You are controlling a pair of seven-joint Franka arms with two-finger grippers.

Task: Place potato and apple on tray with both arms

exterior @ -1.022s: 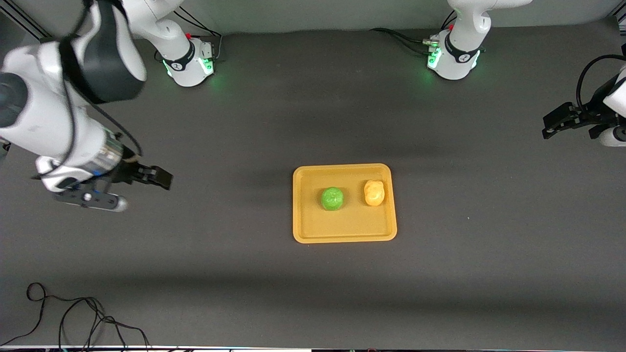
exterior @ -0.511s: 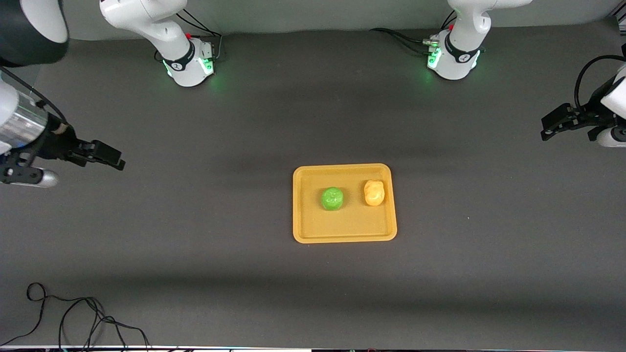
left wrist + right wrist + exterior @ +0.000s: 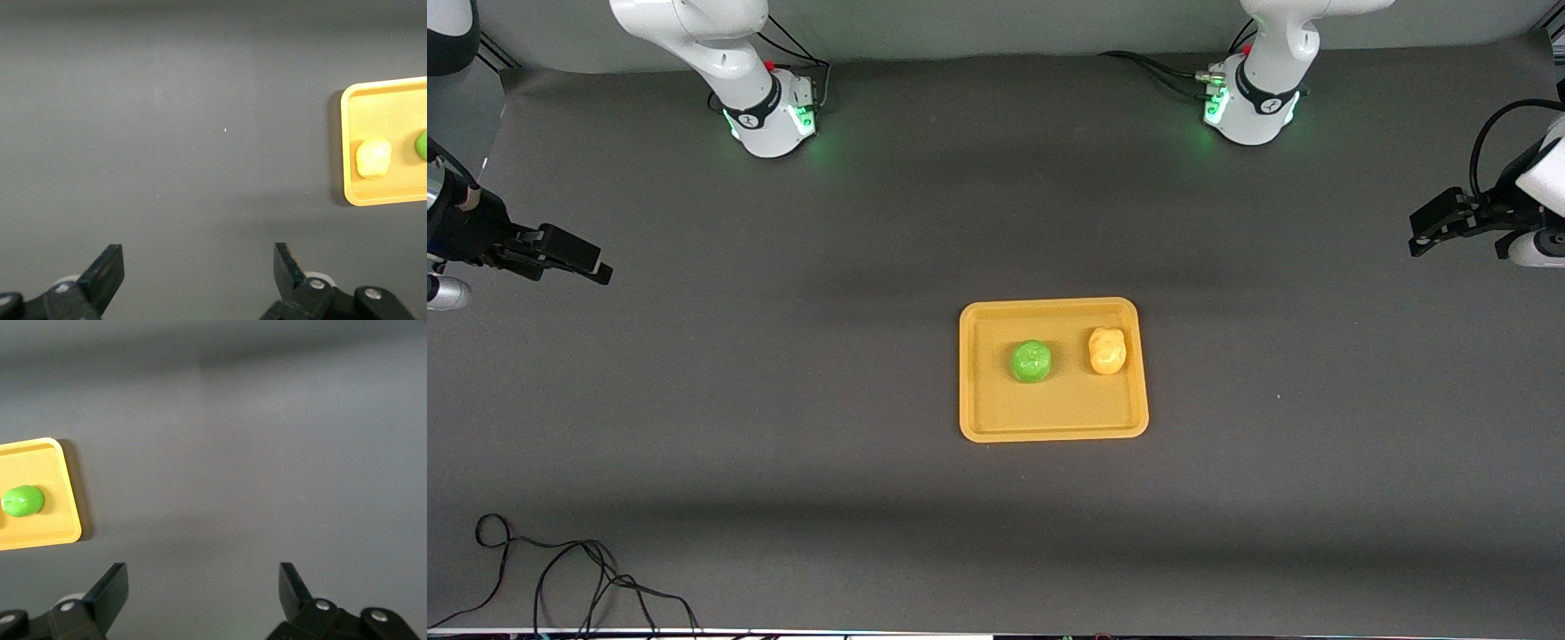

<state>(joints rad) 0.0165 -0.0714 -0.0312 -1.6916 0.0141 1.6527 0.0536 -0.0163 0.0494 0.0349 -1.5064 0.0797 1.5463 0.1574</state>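
Apple [image 3: 1031,362] and potato [image 3: 1107,350] sit apart in tray [image 3: 1052,428].

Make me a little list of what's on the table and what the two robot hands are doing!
tray: orange-yellow tray at the middle of the table
apple: green apple on the tray, toward the right arm's end
potato: yellow potato on the tray beside the apple, apart from it
left gripper: left gripper open, empty, over bare table at its own end
right gripper: right gripper open, empty, over bare table at its own end
job: both foods on the tray
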